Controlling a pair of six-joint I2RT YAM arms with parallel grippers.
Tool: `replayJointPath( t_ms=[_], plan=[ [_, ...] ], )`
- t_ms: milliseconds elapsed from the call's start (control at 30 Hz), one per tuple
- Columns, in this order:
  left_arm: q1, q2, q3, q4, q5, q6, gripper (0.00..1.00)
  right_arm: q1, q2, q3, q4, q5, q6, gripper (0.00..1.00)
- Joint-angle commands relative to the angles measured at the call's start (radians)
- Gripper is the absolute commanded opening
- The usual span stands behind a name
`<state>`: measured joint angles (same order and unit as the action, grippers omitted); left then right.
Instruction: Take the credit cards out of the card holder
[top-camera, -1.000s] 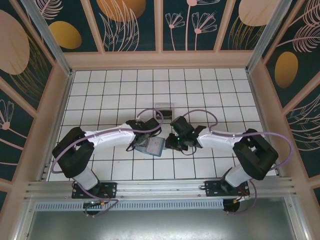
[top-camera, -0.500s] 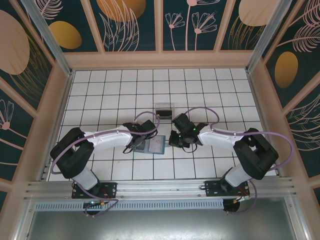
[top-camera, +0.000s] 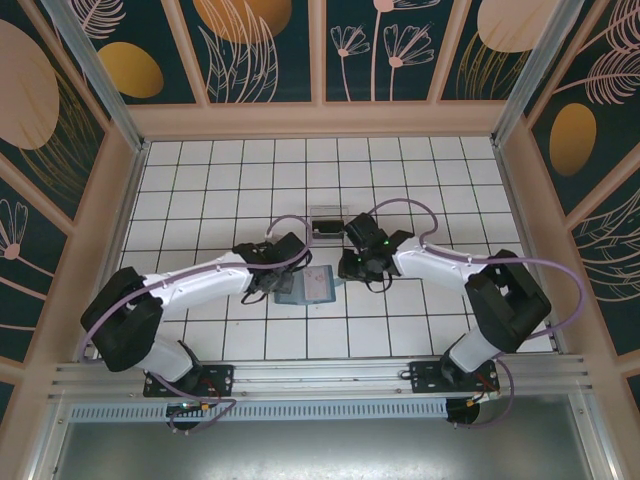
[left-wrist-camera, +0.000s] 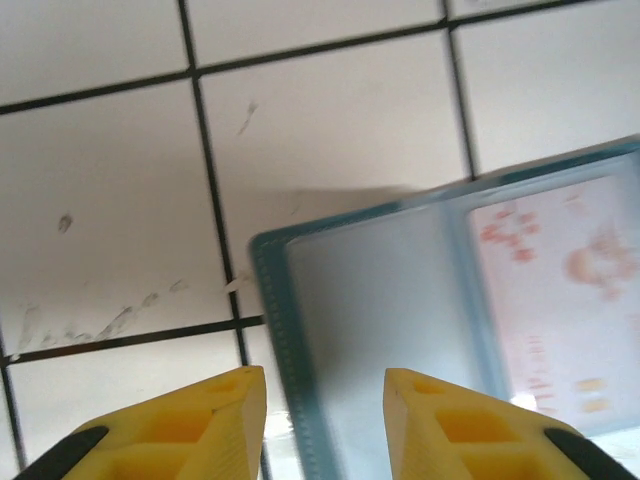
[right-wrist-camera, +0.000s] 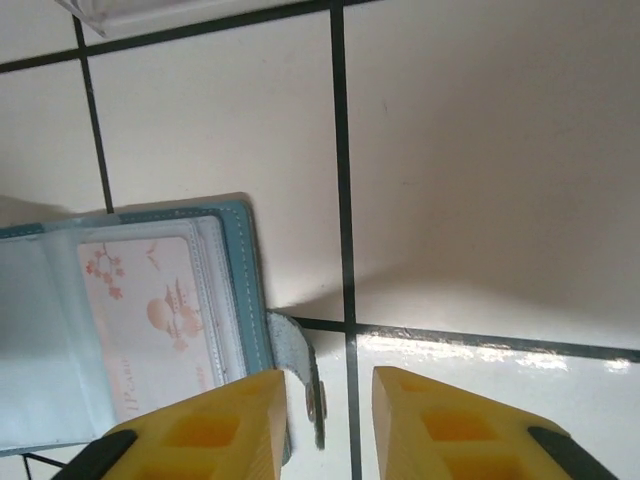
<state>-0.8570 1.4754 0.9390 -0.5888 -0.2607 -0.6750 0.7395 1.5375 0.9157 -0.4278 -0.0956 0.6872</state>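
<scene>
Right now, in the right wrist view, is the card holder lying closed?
No, the card holder lies open, a pink-printed card showing in its sleeve.

card holder (top-camera: 305, 287) lying flat

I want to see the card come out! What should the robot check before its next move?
1. The card holder lies open: ok.
2. A pink-printed credit card shows in its pocket: ok.
3. The left gripper has jaws apart at the holder's edge: ok.
4. The right gripper has jaws apart by the snap tab: ok.
5. A card in the other pocket: cannot tell.
6. The clear box sits apart from the holder: ok.
</scene>
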Motion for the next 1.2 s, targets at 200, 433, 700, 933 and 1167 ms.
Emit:
replayJointPath(
  t_ms=[200,433,700,933,1167],
  plan=[
    [0.037,-0.001,-0.013,0.224,0.243,-0.073,0.35,0.024,-0.043,0.084,-0.014,-0.033,0.011,0.34],
    [0.065,0.047,-0.071,0.353,0.326,-0.129,0.32,0.047,0.038,0.106,0.025,-0.074,0.01,0.34],
    [0.08,0.074,-0.128,0.427,0.352,-0.166,0.3,0.049,0.14,0.106,0.066,-0.096,-0.002,0.33],
    [0.087,0.081,-0.149,0.441,0.351,-0.17,0.29,0.051,0.202,0.118,0.064,-0.091,-0.013,0.3],
    [0.092,0.092,-0.162,0.447,0.352,-0.167,0.28,0.06,0.244,0.118,0.072,-0.101,-0.017,0.29]
  ],
)
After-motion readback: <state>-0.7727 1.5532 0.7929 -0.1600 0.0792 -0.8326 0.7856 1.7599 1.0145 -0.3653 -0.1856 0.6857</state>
